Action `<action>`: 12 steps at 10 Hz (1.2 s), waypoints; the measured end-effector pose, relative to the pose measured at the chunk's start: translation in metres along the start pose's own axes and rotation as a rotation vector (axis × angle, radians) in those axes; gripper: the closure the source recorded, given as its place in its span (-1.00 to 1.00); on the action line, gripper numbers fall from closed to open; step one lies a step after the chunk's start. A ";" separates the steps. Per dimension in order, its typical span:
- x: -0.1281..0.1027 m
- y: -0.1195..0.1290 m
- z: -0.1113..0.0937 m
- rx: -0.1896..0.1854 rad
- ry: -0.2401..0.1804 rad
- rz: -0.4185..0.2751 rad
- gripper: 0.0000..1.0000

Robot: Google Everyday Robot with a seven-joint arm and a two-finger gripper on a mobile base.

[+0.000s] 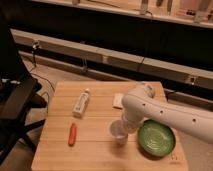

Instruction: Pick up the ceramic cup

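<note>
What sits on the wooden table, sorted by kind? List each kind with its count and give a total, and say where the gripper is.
Ceramic cup: 1
Green bowl: 1
White tube: 1
Orange carrot-like item: 1
Pale flat block: 1
Total: 5 on the table
The gripper is at the cup, left of the bowl.

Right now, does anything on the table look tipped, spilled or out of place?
Nothing stands out. The ceramic cup sits upright at the gripper, beside the green bowl. The white tube and orange item lie flat on the table; no spill shows.
</note>
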 end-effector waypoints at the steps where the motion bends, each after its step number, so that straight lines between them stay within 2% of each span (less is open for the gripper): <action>1: 0.003 -0.001 0.003 0.004 0.009 -0.003 0.98; 3: 0.007 -0.003 0.005 0.010 0.015 -0.003 0.98; 7: 0.010 -0.006 -0.015 0.011 0.011 -0.010 0.98; 12: 0.019 -0.009 -0.016 0.021 0.023 -0.015 0.98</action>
